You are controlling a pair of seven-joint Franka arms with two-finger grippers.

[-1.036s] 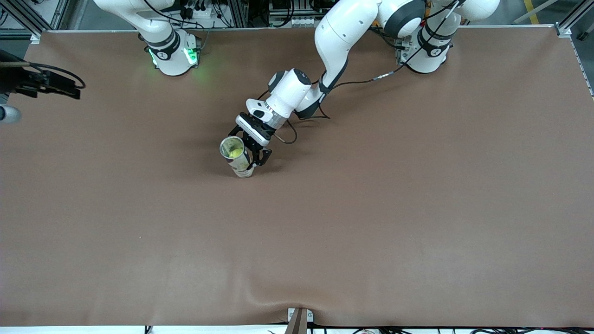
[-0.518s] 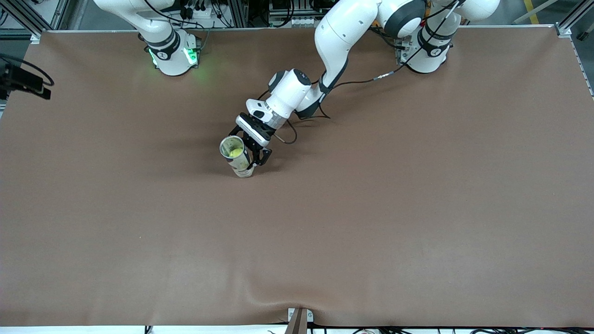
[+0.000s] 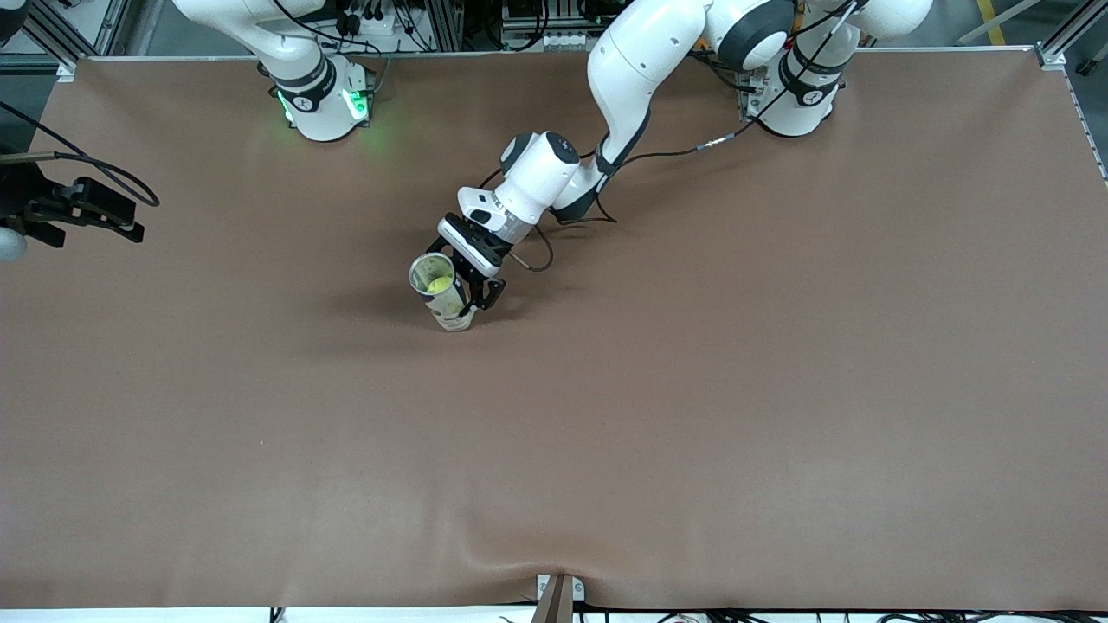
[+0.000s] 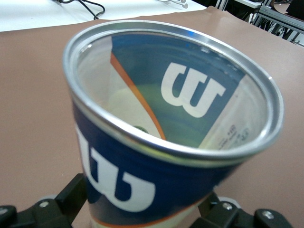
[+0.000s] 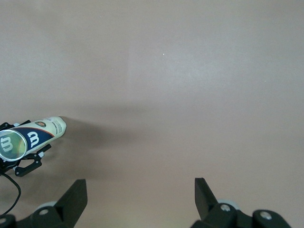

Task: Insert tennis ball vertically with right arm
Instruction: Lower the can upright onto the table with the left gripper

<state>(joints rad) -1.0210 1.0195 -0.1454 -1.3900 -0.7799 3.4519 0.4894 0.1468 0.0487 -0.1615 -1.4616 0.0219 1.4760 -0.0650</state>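
Left gripper point(image 3: 474, 298) stands at the middle of the brown surface point(image 3: 692, 389), its black fingers point(image 4: 71, 194) set on either side of an upright tennis ball can point(image 3: 440, 294). In the left wrist view the fingers sit around the lower part of the can's wall, one on each side — they are not clamped on it, spread wider than the can is thick. The can is tilted slightly, its open silver rim up, with a dark blue label bearing a white W and an orange stripe. Its base rests on the surface.

Inside the can lies the tennis ball point(image 3: 439, 283), a yellow-green patch seen through the open mouth in the front view. In the left wrist view it shows only as a pale yellow-green blur low down in the can.

Right gripper point(image 3: 95, 212) hangs over the edge of the surface at the right arm's end, well apart from the can. Its two black fingers point(image 5: 76, 199) are spread wide with nothing between them — only bare brown surface shows below. From that wrist view the can and the left gripper appear small and far off.

Both white arm bases stand along the edge of the surface farthest from the front camera; the right arm's base point(image 3: 325, 104) glows green. A black cable point(image 3: 692, 147) trails along the left arm.
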